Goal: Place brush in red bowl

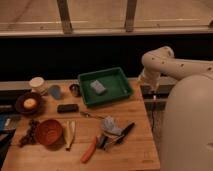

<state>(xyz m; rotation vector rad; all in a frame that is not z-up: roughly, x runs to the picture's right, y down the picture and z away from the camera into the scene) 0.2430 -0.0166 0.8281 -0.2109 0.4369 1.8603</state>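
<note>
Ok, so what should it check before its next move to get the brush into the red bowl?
1. Brush in view: ok, it lies on the table, front right.
2. Brush clear of clutter: not ok, small things crowd its head.
3. Red bowl free: ok, nothing seen inside.
4. Pincer at the brush: not ok, it hangs by the table's right edge, beside the green tray.
5. Brush in the bowl: not ok, they lie apart.
</note>
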